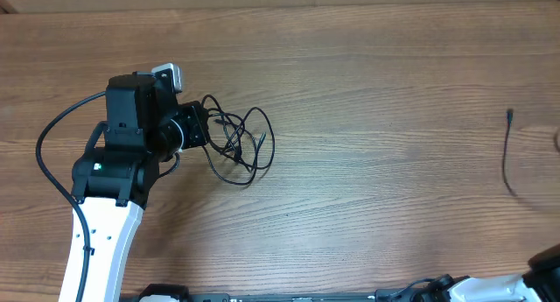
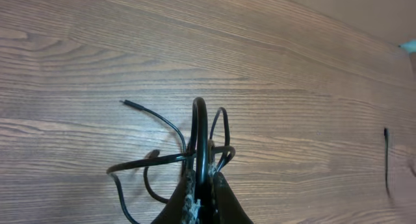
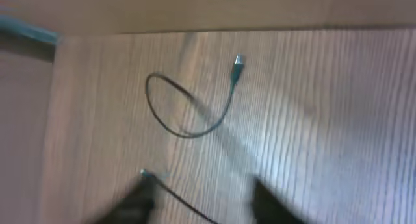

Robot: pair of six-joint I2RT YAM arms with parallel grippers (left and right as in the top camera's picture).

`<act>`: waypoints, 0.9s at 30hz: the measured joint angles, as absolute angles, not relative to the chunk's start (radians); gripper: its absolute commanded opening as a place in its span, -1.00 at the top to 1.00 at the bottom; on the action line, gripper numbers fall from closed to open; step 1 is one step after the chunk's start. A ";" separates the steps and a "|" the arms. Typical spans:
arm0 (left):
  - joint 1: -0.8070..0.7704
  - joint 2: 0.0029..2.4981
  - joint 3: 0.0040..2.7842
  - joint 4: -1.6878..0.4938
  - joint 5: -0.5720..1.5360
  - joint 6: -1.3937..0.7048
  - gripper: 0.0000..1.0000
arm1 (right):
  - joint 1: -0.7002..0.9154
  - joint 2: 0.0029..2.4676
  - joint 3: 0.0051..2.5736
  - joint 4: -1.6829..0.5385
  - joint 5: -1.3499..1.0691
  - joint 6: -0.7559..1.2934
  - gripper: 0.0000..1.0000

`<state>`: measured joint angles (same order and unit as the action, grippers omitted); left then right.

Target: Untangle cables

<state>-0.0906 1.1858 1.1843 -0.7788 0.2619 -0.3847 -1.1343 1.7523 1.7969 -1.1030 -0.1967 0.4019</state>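
Note:
A tangle of thin black cables (image 1: 238, 143) hangs in loose loops from my left gripper, left of the table's middle. My left gripper (image 1: 206, 131) is at its left edge and is shut on one loop of the tangle (image 2: 200, 139), seen between the fingers (image 2: 203, 201) in the left wrist view. A separate black cable (image 1: 507, 158) lies at the far right edge. In the blurred right wrist view a curved cable with a plug end (image 3: 195, 113) lies ahead, and another cable end (image 3: 162, 185) runs between my open right fingers (image 3: 205, 201).
The wooden table (image 1: 376, 118) spreads between the tangle and the right cable. The left arm's thick black wire (image 1: 52, 153) loops at the left. Part of the right arm (image 1: 542, 267) shows at the bottom right corner.

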 measured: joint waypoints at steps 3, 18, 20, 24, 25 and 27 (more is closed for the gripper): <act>-0.091 1.186 1.184 -0.778 0.278 -0.384 0.92 | -1.170 1.759 1.797 -1.112 -0.302 0.411 -1.00; -0.091 1.186 1.184 -0.707 0.694 -0.129 0.92 | -0.792 1.724 1.791 -1.538 -1.159 -0.712 -1.00; -0.091 1.186 1.184 -0.707 0.744 -0.115 0.91 | -0.619 1.682 1.791 -1.547 -1.129 -0.772 -1.00; -0.091 1.186 1.184 -0.706 0.805 -0.086 0.92 | -0.339 1.639 1.791 -1.552 -1.055 -0.808 -0.92; -0.091 1.186 1.184 -0.706 0.830 -0.070 0.92 | -0.260 1.637 1.791 -1.557 -1.037 -0.813 -0.92; -0.092 1.186 1.184 -0.706 0.875 -0.044 0.92 | -0.134 1.637 1.791 -1.561 -1.017 -0.817 -0.92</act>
